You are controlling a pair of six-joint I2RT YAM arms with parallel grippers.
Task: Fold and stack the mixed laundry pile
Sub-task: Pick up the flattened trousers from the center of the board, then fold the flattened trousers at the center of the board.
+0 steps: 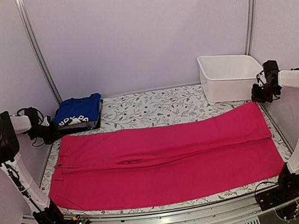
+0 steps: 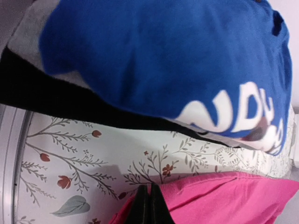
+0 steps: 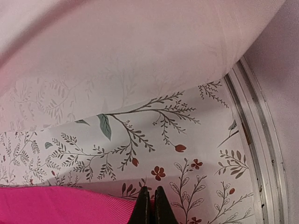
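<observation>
Blue shirt (image 1: 78,109) sits folded, far left; pink garment (image 1: 163,161) lies flat, not yet stacked. I see left hand (image 2: 149,186) and right hand (image 3: 150,189) both pinched together.

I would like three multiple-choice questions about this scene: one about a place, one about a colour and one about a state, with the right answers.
1. Where does the white bin stand?
A) far right of the table
B) far left
C) near edge, centre

2. What colour is the folded garment lying on top at the far left?
A) grey
B) pink
C) blue

3. How does the pink garment lie?
A) crumpled in a heap
B) spread flat
C) inside the bin

Answers: 1 A, it stands in the back right corner; 2 C, blue with white print; 3 B, it stretches smoothly across the table.
</observation>
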